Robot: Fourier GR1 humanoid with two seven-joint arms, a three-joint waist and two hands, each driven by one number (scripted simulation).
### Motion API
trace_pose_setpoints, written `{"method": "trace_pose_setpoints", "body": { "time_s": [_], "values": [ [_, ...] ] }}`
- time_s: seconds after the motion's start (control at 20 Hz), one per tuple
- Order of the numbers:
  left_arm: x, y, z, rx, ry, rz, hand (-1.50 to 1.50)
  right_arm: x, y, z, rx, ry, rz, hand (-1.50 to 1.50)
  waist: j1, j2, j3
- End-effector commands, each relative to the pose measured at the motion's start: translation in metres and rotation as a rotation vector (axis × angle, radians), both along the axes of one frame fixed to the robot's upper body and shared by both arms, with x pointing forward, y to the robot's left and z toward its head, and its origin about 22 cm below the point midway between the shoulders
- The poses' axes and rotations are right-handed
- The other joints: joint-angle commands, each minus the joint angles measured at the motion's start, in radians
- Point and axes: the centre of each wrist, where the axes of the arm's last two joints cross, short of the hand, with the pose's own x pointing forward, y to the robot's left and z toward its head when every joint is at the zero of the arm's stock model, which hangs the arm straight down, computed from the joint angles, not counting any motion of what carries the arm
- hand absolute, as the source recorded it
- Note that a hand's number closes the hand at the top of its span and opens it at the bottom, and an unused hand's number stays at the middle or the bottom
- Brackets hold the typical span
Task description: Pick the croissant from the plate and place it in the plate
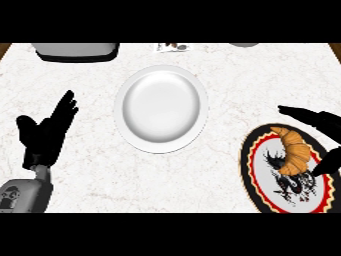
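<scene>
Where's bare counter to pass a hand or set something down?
Free: the counter between the white plate and the patterned plate, and the near strip below the white plate. The white plate is bare. Crowded: the right hand over the croissant. Left hand rests open at left.

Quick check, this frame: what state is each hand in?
Left hand: open, fingers straight, holding nothing.
Right hand: open, fingers and thumb spread either side of the croissant on the patterned plate, not closed on it.

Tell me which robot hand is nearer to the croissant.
Right. The right robot hand is open around the croissant; the left robot hand rests far across the white plate.
</scene>
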Motion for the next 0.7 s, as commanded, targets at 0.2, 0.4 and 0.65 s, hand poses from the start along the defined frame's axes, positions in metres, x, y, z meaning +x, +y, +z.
{"method": "trace_pose_setpoints", "body": {
  "time_s": [0.2, 0.4, 0.65],
  "values": [
    [0.001, 0.004, 0.021, 0.015, -0.003, 0.008, 0.00, 0.004, 0.036, -0.022, -0.045, -0.016, -0.006, -1.50, -0.001, -0.001, 0.000],
    [-0.001, 0.024, -0.001, -0.018, -0.002, 0.001, 0.00, -0.001, 0.019, -0.024, -0.086, -0.004, 0.029, -1.50, -0.002, 0.000, 0.000],
    [0.007, 0.013, -0.007, -0.008, -0.006, 0.007, 0.00, -0.003, 0.026, -0.026, -0.105, 0.040, 0.172, 1.50, -0.003, 0.002, 0.000]
  ]
}}
